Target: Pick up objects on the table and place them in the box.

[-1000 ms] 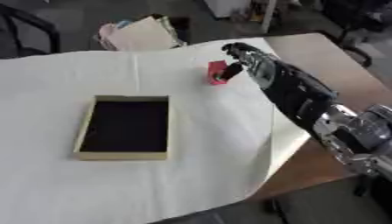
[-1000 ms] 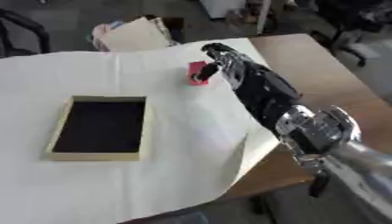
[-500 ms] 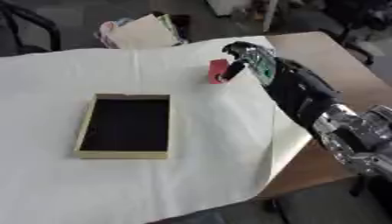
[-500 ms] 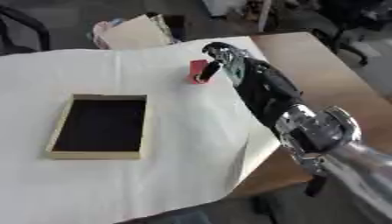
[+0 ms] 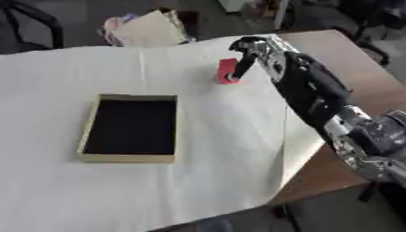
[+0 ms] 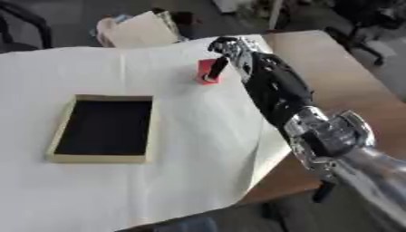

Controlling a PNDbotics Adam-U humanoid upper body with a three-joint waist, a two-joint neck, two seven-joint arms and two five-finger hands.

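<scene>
Red block [image 5: 227, 71] sat upper centre of frame on the white cloth [image 5: 198, 181], right hand [image 5: 252, 50] on it, dark fingers [image 5: 240, 68] curled down its right side. Box [image 5: 89, 140], black inside, lay centre left, well apart from it.

No text, label, brand, number or sign could be read anywhere in either view. The red object [image 5: 228, 71] at the fingers of the right hand [image 5: 252, 50] showed a plain face with no legible marking, the box [image 5: 130, 128] to that hand's left bore no print on its tan rim or dark inside, and the white sheet [image 5: 119, 190] over the worktop carried no writing.
</scene>
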